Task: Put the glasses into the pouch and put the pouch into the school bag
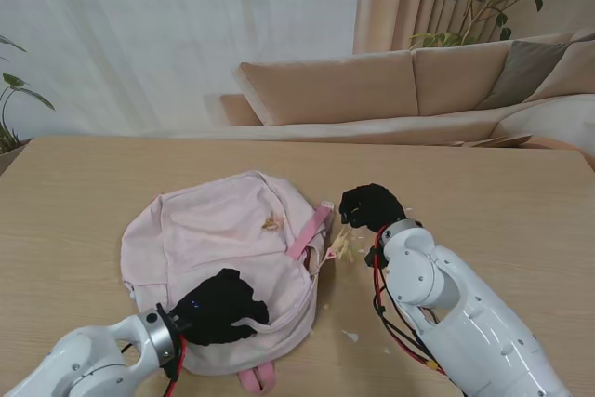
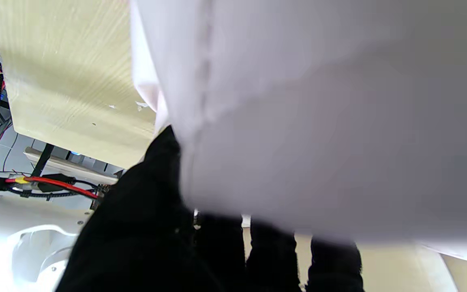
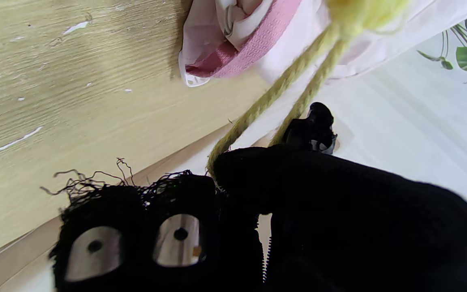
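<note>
Plainly one pink school bag [image 1: 218,262], two gloved hands, left hand [image 1: 223,307], right hand [image 1: 370,206].

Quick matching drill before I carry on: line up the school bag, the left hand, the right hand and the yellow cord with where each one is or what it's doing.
Things:
1. school bag
2. left hand
3. right hand
4. yellow cord

States:
A. closed on pink fabric at the bag's edge nearest me
B. lying flat on the wooden table
C. pinched between black fingers, running to the bag
D. at the bag's right side, by the pink strap

Pairs: 1-B, 2-A, 3-D, 4-C
</note>
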Controlling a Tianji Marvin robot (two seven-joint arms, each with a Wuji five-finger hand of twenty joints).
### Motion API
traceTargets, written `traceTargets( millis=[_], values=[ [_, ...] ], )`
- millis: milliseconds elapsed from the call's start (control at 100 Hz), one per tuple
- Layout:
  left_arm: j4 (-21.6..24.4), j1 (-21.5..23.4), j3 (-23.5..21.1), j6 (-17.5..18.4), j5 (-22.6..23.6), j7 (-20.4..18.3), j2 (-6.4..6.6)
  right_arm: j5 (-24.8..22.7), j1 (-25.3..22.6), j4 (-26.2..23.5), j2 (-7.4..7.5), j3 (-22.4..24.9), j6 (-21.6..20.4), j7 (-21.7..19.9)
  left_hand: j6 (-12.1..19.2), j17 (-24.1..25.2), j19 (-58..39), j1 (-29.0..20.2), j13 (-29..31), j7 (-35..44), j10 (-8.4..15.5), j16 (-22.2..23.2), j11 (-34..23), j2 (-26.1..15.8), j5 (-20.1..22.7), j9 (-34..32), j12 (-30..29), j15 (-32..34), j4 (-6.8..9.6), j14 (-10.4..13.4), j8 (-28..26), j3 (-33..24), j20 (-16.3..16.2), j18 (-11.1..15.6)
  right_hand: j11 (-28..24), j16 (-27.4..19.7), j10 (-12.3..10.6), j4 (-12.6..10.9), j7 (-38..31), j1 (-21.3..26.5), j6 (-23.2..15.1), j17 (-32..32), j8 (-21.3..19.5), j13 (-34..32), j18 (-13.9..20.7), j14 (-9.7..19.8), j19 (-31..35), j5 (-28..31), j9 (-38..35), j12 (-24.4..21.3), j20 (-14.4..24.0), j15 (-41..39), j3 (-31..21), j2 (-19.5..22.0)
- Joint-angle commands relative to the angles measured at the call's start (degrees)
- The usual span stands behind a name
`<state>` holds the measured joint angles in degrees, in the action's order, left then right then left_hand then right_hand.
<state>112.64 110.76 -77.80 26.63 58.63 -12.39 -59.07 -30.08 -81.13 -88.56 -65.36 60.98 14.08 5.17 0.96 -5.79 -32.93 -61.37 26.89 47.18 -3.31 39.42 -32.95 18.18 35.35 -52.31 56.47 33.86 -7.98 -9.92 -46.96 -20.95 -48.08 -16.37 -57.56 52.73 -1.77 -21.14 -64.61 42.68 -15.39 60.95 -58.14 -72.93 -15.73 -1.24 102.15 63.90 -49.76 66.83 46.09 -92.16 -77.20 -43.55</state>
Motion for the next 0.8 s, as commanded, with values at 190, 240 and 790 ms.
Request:
traceTargets(
  millis=[190,240,790],
  values=[
    [-0.8,2.6,-9.0,7.9,-3.0,-4.0,1.2,1.6,5.5,5.7,-1.67,-3.8,0.2,0.8,11.4,3.4,-5.6,-3.0,0.3,7.2,3.0,1.2,-1.3,-0.9,7.1,-1.5,3.1,0.1,0.37,2.6,-8.0,-2.6,6.4,1.5,-14.9,0.5,-2.9,-2.1,-2.4,2.4,-2.9,0.5,-1.3,-2.3,0.6,1.7,16.6,1.9,-26.1,1.4,1.0,-3.2,-2.9,12.8],
    [-0.7,3.1,-10.5,9.1,-3.3,-4.6,1.27,2.0,6.2,6.6,-1.88,-4.4,0.3,1.1,11.5,3.6,-5.4,-3.1,0.1,7.3,3.2,1.1,-1.0,-0.9,7.1,-1.4,3.4,-0.1,0.38,2.9,-8.4,-2.5,6.7,1.7,-14.9,0.5,-2.9,-2.0,-2.5,2.4,-2.8,0.5,-1.3,-2.3,0.6,1.7,16.6,1.9,-26.1,1.4,1.0,-3.2,-2.8,12.8],
    [2.9,7.1,-17.2,3.2,-5.8,-5.1,0.37,3.3,6.9,8.0,-2.25,-6.5,-2.0,1.5,4.1,5.9,4.9,5.5,-5.6,-0.8,2.5,-2.3,7.1,1.9,-7.8,12.5,-10.0,-8.2,1.48,1.7,8.4,-6.0,8.1,1.0,-14.9,0.6,-3.0,-1.8,-2.5,2.4,-2.9,0.5,-1.3,-2.3,0.6,1.7,16.6,1.9,-26.1,1.3,1.0,-3.2,-2.8,12.9]
  ],
)
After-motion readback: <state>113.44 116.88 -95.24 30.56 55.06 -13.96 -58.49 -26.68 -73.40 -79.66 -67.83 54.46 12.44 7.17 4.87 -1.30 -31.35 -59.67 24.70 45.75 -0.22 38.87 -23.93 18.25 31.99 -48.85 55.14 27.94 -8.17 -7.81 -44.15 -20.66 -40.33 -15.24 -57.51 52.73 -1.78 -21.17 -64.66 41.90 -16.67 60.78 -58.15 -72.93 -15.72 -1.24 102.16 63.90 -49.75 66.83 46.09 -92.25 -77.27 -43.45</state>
